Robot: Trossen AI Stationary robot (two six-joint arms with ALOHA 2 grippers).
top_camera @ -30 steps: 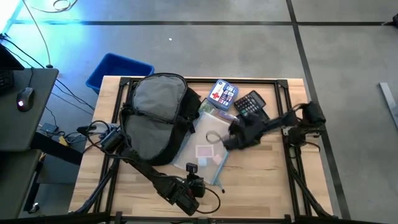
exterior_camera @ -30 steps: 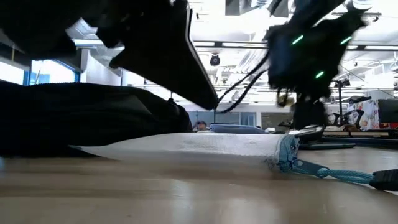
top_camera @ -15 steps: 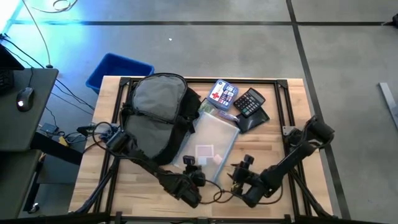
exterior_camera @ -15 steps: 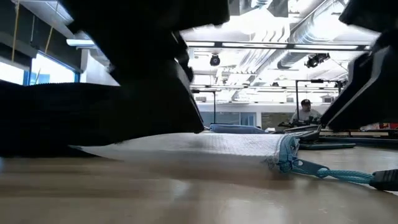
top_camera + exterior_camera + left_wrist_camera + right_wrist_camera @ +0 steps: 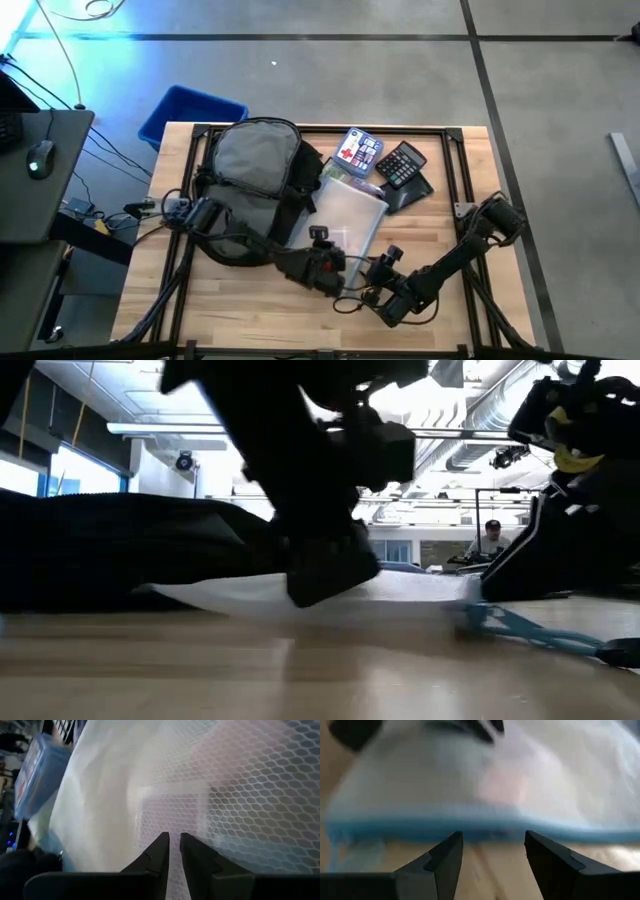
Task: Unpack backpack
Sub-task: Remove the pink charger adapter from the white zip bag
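Two pincers working the clear mesh pouch (image 5: pixel 345 225) beside the backpack (image 5: pixel 255 180) on counter's left half: left pincer (image 5: pixel 172 851) nearly together over mesh, likely pinning; right pincer (image 5: pixel 492 852) apart, facing its blue edge.

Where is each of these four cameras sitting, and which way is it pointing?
High view: overhead, straight down on the table, backpack and both arms.
Low view: tabletop height, level across the mesh pouch into the room; the arms come in from above.
Left wrist view: on the left gripper, nearly shut, over pouch mesh.
Right wrist view: on the open right gripper, facing the pouch's blue edge.
All four share the pouch.
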